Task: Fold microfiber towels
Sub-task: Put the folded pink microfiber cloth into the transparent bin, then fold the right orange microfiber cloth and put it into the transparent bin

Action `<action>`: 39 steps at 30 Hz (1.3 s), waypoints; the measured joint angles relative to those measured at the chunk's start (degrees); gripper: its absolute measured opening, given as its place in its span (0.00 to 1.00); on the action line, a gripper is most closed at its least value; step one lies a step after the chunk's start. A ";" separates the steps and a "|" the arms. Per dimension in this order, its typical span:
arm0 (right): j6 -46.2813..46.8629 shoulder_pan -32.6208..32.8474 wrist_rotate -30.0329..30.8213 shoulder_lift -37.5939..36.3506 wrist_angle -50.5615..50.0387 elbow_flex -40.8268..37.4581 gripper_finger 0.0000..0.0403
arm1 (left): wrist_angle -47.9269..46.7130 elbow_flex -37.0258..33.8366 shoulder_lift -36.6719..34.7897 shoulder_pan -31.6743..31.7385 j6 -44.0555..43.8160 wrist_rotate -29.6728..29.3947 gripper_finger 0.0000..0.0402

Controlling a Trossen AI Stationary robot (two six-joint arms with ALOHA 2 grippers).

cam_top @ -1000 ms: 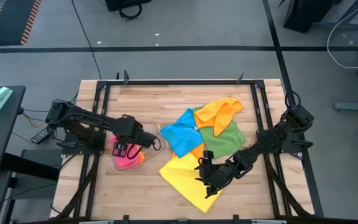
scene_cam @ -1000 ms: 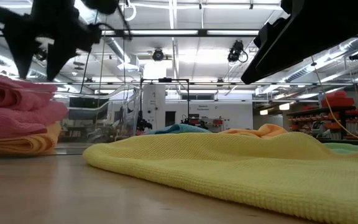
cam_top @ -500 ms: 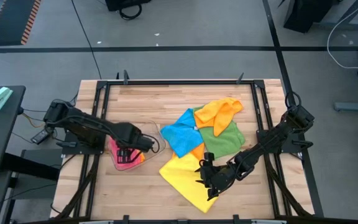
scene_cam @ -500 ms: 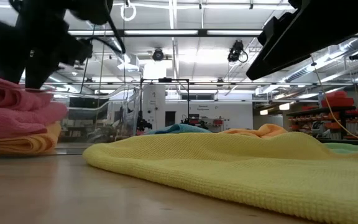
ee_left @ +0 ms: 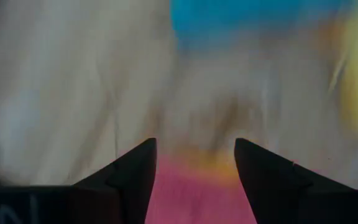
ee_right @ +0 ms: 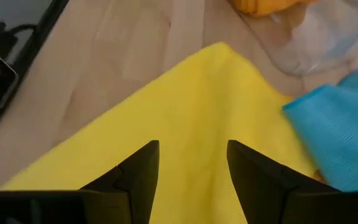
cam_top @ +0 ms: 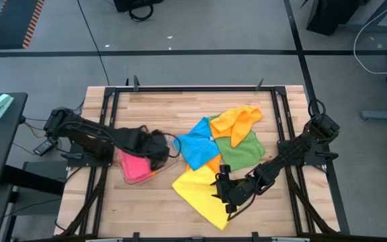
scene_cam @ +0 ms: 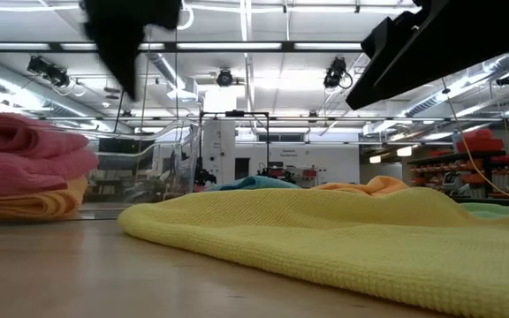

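Over a wooden table (cam_top: 146,208), the left end effector (cam_top: 158,149) is hovering with fingers spread and gripping nothing above the clear tray (cam_top: 130,176) holding folded pink (cam_top: 135,167) and orange (scene_cam: 25,205) towels. The right end effector (cam_top: 225,196), fingers likewise spread, is hanging above the yellow towel (cam_top: 197,188); blue (cam_top: 195,142), green (cam_top: 244,152) and orange (cam_top: 237,122) towels are lying heaped nearby.

High view looking straight down on whole worktop (cam_top: 146,202) and both arms; low view sitting at worktop level, facing room, yellow towel (scene_cam: 325,238) close in front; wrist views looking past own jaws, very near cloth; yellow towel showing in high, low, right wrist views
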 joint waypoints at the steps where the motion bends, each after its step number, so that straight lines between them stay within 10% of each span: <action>1: -1.24 -0.20 0.44 0.00 0.17 0.00 0.49 | 4.32 -0.01 0.12 -0.72 0.56 -4.63 0.55; 7: -3.61 -1.78 1.11 0.02 0.30 0.00 0.49 | 33.08 -0.11 1.66 -3.32 15.27 -24.37 0.50; 12: 1.26 -3.31 0.50 -2.94 -6.18 1.16 0.49 | 45.85 -0.05 2.55 -4.19 20.18 -22.78 0.47; 39: 4.26 -12.74 8.73 -8.68 -10.53 -7.08 0.49 | 49.91 -0.11 13.10 -5.05 30.05 -17.26 0.32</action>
